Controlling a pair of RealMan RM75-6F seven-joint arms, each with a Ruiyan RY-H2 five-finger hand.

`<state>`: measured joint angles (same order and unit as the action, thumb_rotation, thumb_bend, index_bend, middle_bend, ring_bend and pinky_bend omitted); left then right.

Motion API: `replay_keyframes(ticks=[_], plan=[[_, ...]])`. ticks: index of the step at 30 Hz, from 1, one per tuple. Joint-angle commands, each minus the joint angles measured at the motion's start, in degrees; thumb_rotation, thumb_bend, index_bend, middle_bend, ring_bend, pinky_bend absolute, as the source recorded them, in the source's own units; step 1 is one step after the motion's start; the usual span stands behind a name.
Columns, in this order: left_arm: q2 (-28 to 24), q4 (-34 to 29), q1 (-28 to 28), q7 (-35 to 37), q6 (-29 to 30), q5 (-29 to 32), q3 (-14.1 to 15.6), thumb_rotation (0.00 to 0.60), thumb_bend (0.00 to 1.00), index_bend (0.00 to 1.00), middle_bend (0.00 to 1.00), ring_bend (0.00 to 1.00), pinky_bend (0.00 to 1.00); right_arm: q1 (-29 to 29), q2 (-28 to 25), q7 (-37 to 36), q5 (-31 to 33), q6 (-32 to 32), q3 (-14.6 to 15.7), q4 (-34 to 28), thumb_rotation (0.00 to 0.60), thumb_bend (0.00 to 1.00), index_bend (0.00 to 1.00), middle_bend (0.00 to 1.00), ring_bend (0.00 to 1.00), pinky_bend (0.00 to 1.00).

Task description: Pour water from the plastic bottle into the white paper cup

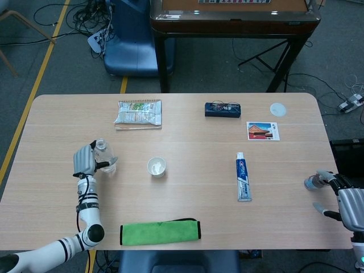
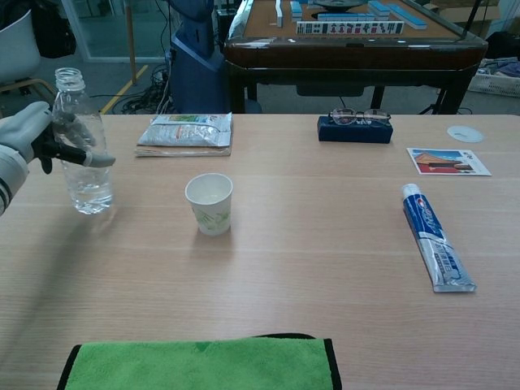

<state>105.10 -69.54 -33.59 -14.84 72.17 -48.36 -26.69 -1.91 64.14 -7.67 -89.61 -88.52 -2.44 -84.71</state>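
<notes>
Left hand [image 2: 32,130] grasping plastic bottle [image 2: 81,150], upright just above table [image 2: 325,268], well left of white paper cup [image 2: 210,203]; right hand [image 1: 344,199] at table's right edge, fingers apart, holding nothing

even indoor light — sharp, shadowless

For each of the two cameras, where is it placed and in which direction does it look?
Head view: high above the near table edge, looking steeply down; shows both arms, left hand holding the plastic bottle, right hand.
Chest view: low, looking level across the table; only the left hand shows.
Shared: bottle, white paper cup, toothpaste.
</notes>
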Motion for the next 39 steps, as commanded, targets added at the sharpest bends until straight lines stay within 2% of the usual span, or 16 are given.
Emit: replay_keyframes(ticks=[1,6,10,14,18,29,33,39], plan=[[0.6,1.7,1.0,3.2,0.4,-1.2,0.4,0.600,0.00,0.62,0.60,0.56,0.70,0.0,0.0,0.0,0.0,0.0,0.0,0.0,0.600,0.05,0.24,0.34,0.28,0.48],[1.6,4.4,2.2,7.2,0.4,-2.2,1.0,0.600,0.00,0.61,0.60,0.56,0.68,0.0,0.0,-0.1,0.1,0.0,0.0,0.0,0.600,0.05,0.24,0.34,0.28,0.48],[1.7,5.4,2.8,8.9,-0.3,-2.8,1.4,0.600,0.00,0.60,0.60,0.54,0.59,-0.1,0.0,0.0,0.1,0.2,0.0,0.0,0.600,0.05,0.24,0.34,0.28,0.48],[1.4,6.0,3.1,9.8,-0.9,-4.3,2.5,0.600,0.00,0.57,0.59,0.49,0.51,-0.1,0.0,0.1,0.2,0.4,0.0,-0.1,0.600,0.05,0.24,0.34,0.28,0.48],[0.7,5.8,3.7,11.0,-2.3,-5.6,3.6,0.600,0.00,0.46,0.48,0.40,0.43,-0.2,-0.1,0.3,0.2,0.6,0.1,-0.2,0.600,0.05,0.24,0.34,0.28,0.48],[-1.1,5.0,4.6,11.7,-5.3,-7.4,6.1,0.600,0.00,0.14,0.02,0.06,0.19,0.0,-0.3,0.1,0.1,0.2,0.1,-0.3,0.600,0.05,0.24,0.34,0.28,0.48],[-1.7,4.0,4.9,10.7,-6.0,-6.6,6.1,0.600,0.00,0.06,0.00,0.00,0.16,0.0,-0.3,0.2,0.1,0.2,0.1,-0.3,0.600,0.05,0.24,0.34,0.28,0.48],[-4.3,0.0,5.6,7.6,-6.5,-4.5,5.9,0.600,0.00,0.00,0.00,0.00,0.15,-0.1,-0.2,0.6,0.1,0.3,0.2,-0.4,0.600,0.05,0.24,0.34,0.28,0.48]])
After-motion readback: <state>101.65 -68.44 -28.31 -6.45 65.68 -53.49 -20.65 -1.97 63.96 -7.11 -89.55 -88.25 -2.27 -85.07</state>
